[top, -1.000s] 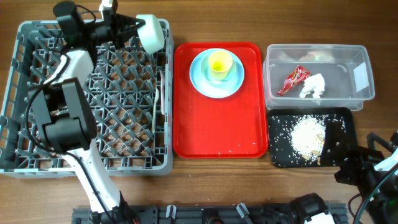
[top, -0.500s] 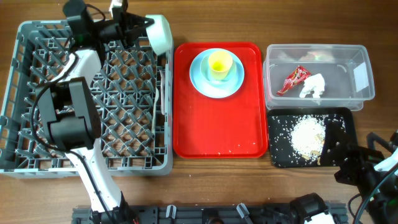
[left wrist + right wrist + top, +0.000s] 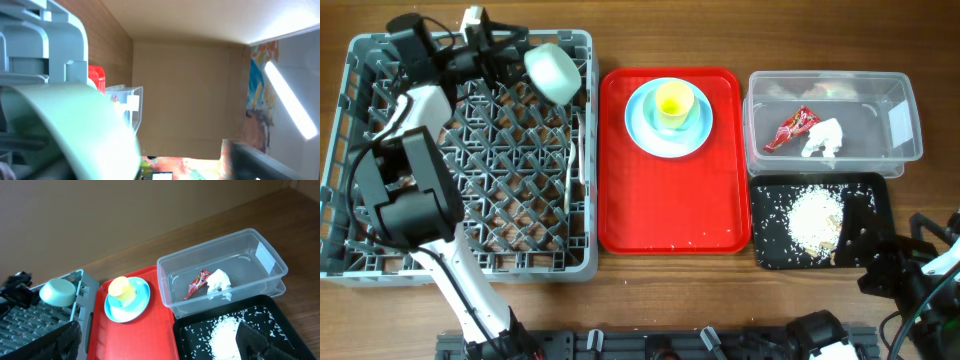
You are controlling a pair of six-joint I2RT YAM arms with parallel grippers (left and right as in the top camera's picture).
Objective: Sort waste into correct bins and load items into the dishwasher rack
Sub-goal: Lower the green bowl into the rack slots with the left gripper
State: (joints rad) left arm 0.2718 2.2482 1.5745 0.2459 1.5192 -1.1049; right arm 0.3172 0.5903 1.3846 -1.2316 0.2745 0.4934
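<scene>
Left arm reaches across the far edge of the dishwasher rack [image 3: 520, 268]. The left gripper [image 3: 515, 55] sits just left of the pale green bowl [image 3: 552, 70]. The bowl lies tilted on its side in the rack's far right corner, against the pegs. In the left wrist view it fills the lower left, and one dark finger [image 3: 252, 160] shows at the lower right with a wide gap between them. So the jaws stand spread, no grip on the bowl; the other finger is hidden behind it, contact there cannot be told. White plastic utensils [image 3: 580, 150] lie along the rack's right side - spoon or fork, too slim to tell apart. Right of the rack is the red serving tray [image 3: 670, 200]. At its far end the light blue plate [image 3: 645, 130] carries the yellow cup [image 3: 673, 102], upright. Far right is the clear tub [image 3: 910, 150], holding the red wrapper [image 3: 792, 128] and the white tissue [image 3: 823, 138], the two touching. Just near of the tub sits the black tray [image 3: 875, 205], with a heap of rice scraps [image 3: 815, 222] and loose grains scattered round it. The right gripper [image 3: 159, 326] is at the near right corner, beside the black tray - fingers wide apart, nothing between them.
</scene>
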